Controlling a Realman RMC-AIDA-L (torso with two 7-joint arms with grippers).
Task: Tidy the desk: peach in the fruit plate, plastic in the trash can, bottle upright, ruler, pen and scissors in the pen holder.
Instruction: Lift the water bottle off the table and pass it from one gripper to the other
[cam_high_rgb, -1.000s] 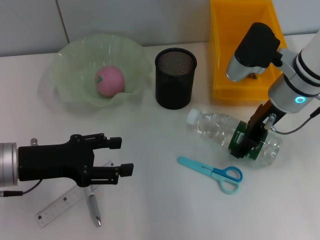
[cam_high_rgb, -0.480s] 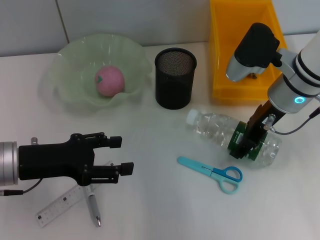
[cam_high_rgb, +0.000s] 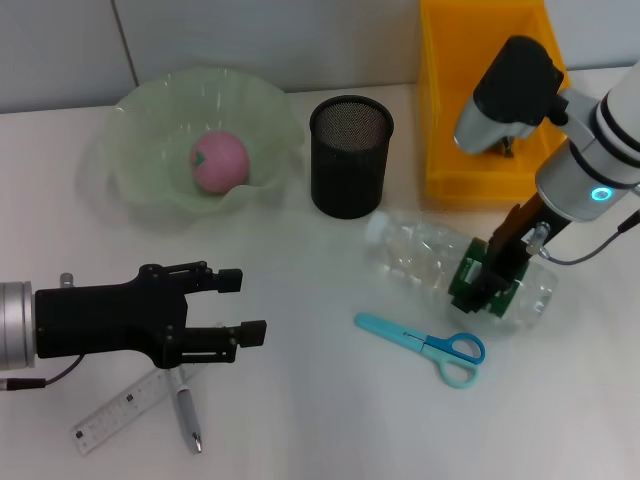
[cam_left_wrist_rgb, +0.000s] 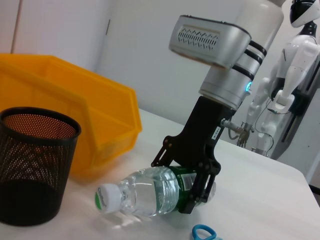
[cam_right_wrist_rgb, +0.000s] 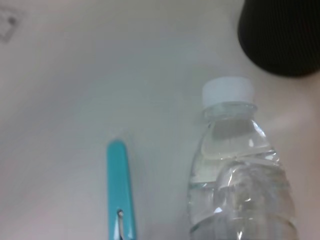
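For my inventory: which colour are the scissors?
Light blue scissors, clearest in the head view.

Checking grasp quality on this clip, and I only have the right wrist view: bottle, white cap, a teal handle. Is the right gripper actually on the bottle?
Observer: Yes. The right gripper is clamped around the green label of the lying bottle.
Operator: Where is the other arm?
Observer: The left gripper hovers open above the ruler and pen.
Operator: Peach done?
Observer: The peach sits in the fruit plate.

head overhead, wrists close, sharing bottle
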